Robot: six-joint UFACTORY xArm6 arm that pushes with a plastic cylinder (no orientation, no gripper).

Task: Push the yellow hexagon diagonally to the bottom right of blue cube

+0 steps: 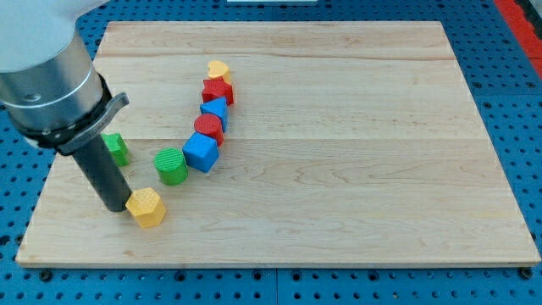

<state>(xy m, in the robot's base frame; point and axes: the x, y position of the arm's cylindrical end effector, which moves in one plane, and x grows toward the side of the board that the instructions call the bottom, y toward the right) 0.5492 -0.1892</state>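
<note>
The yellow hexagon [146, 207] sits near the bottom left of the tabletop [356, 152], at about 8 o'clock from the middle of the board. The tabletop is a light wooden board with soft lines in the grain. Around it is a blue surface full of little round holes [500, 93], and a bit of red [521, 17] shows at the view's top right corner.

The arm [42, 76] comes in from the view's top left. It is big, round and grey, with a dark band near its lower end. A straight dark rod [100, 165] goes down from it, leaning a little to the right. My tip [114, 207] rests on the wood right beside the yellow hexagon, at its 9 o'clock, and looks to be touching it. There is no pincer here, only the rod.

The yellow hexagon is a short, chunky block with flat sides and a bright top.

The blue cube [201, 152] is at 1 o'clock from the yellow hexagon. A green cylinder [171, 165] sits just beside the blue cube, at its 8 o'clock. From the blue cube a line of blocks curves up toward 12 o'clock: a red block [208, 127], a blue block [214, 108], another red block [218, 90], and a yellow heart [219, 69] at the end. A green block [116, 148] is partly hidden behind the rod.
</note>
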